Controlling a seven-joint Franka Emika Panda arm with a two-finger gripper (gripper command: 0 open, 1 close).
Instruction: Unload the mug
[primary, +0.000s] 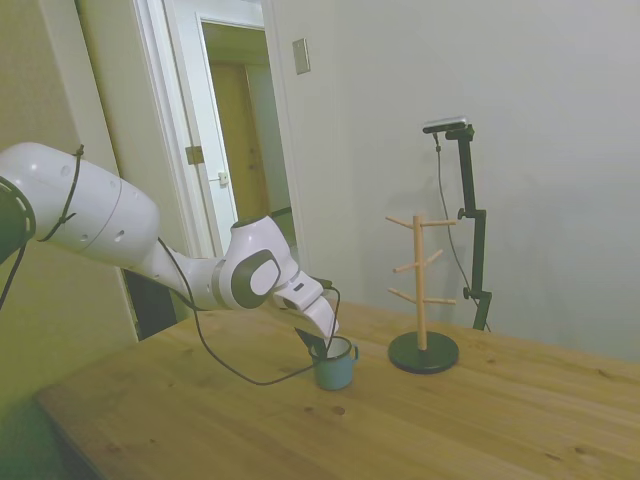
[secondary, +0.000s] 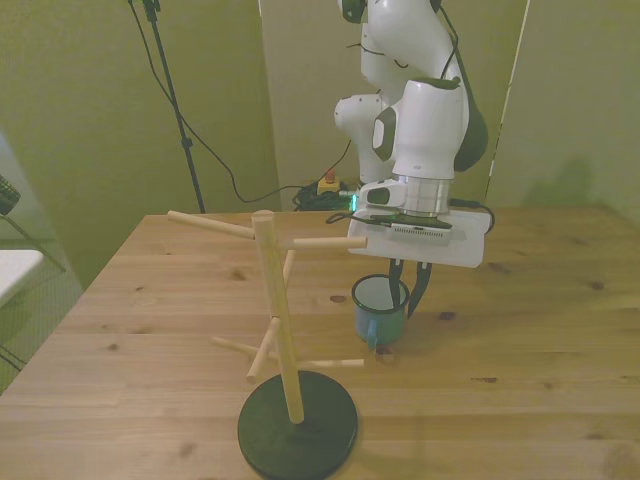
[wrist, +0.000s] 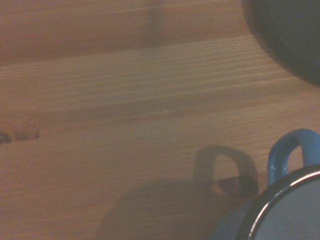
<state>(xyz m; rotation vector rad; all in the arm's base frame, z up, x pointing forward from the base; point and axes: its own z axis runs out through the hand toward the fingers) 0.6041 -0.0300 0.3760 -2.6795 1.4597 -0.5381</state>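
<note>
Gripper (secondary: 408, 285) is sitting right over the mug (secondary: 381, 312), fingers (secondary: 421, 283) reaching down at the rim; one seems to be dipping inside the cup and the other running outside the wall, but whether they are pinching the wall or slack around it I cannot tell from either outside view.

Mug is standing upright on the wooden table (secondary: 540, 340), handle pointing toward the front view's near side. It is off the pegs, so the unloading looks mostly finished; what is left is probably letting go and pulling clear. The wrist view (wrist: 287, 210) is showing only the rim, white inside and blue loop handle, with the mug's shadow falling on the planks, which fits it resting on the wood rather than hanging.

Peg stand (secondary: 285, 340) is standing nearer the front camera, its dark round base (secondary: 298, 437) near the mug but not touching. All pegs are looking bare.

Farther back, the side view is showing a doorway (primary: 235, 130) behind the arm.
</note>
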